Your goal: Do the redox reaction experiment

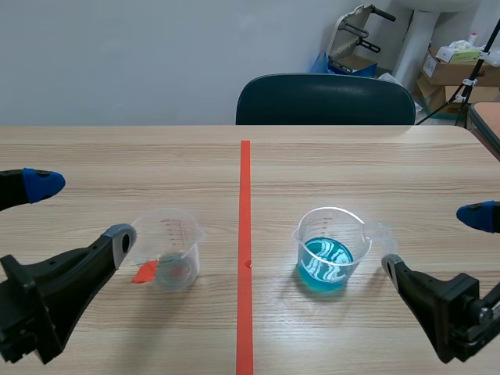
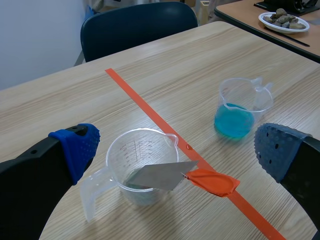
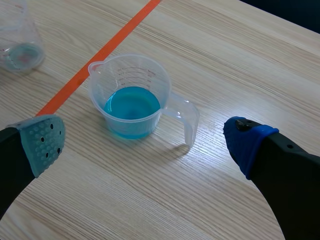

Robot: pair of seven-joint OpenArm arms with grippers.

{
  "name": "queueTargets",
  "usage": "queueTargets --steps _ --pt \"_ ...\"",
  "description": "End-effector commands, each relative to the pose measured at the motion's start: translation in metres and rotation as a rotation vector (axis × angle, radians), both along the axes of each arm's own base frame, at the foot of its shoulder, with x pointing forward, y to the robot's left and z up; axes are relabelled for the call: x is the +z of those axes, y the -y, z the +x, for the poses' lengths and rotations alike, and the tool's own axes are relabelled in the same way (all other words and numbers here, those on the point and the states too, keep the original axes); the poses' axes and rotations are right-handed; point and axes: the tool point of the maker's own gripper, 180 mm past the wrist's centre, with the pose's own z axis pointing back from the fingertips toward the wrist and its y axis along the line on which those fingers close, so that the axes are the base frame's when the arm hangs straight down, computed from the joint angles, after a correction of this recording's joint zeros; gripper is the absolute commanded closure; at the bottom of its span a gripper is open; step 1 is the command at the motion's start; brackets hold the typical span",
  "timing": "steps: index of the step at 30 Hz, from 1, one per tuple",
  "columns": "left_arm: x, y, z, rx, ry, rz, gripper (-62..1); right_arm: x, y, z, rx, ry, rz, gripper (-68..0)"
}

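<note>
Left claw [image 1: 84, 212]: fingers spread wide, nothing held, low over the near left of the bench [image 1: 351, 172].
Right claw [image 1: 433, 241]: likewise wide and empty, low at the near right.
Clear cup [image 1: 168, 246]: upright, left of the tape line [image 1: 244, 203], ahead of the left claw and framed between its two fingers in the left wrist view.
Metal strip [image 2: 160, 175]: leans inside the clear cup; its orange end [image 2: 212, 181] juts out over the rim on the left arm's side. Long axis runs roughly across the gap from one finger to the other.
Blue-liquid cup [image 1: 328, 258]: upright, right of the tape line, well apart from the clear cup, just ahead of the right claw, handle turned toward that arm.
Chair [image 1: 324, 98]: behind the far edge.
Assessment: strip not yet in the blue liquid. Left arm is much the nearer to it; a grip on the orange end probably needs the wrist turned so the fingers close across the strip, not along it.
</note>
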Motion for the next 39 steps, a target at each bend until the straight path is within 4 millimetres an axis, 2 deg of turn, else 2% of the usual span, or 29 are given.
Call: queueTargets --steps 1,16,25,33,39 --pt "0.009 0.003 0.0 -0.002 0.024 -0.016 -62.3 0.015 -0.005 0.006 0.008 0.063 0.028 -67.9" --pt "0.009 0.003 0.0 -0.002 0.024 -0.017 -62.3 0.016 -0.005 0.007 0.008 0.065 0.027 -67.9" --pt "0.01 0.003 0.001 -0.002 0.027 -0.019 -62.3 0.023 -0.006 0.015 0.02 0.095 0.027 -67.9" --pt "0.009 0.003 0.0 0.001 0.024 -0.015 -62.3 0.033 -0.017 0.021 0.089 0.131 0.031 -67.9" --pt "0.005 0.0 -0.003 0.012 0.009 -0.01 -62.3 0.039 -0.036 0.028 0.198 0.178 -0.021 -67.9"
